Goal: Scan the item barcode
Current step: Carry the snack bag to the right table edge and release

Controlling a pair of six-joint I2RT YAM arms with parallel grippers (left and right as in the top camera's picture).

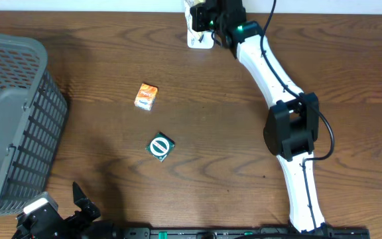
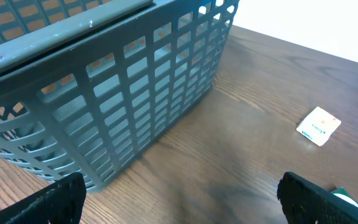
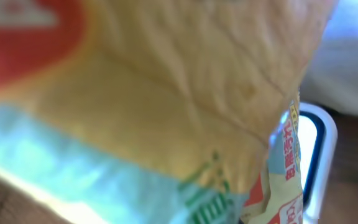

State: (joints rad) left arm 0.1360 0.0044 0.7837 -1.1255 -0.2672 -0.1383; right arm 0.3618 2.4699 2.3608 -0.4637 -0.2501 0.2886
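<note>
One packet (image 3: 166, 93) in right claw (image 1: 203, 23); long axis indiscernible.

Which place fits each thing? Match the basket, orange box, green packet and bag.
Things:
1 basket
2 orange box
3 green packet
4 bag

Places:
A in the right gripper
B left end of the table
C mid-table, upper of two in the overhead view
D mid-table, lower of two

Pairs: 1-B, 2-C, 3-D, 4-A
</note>
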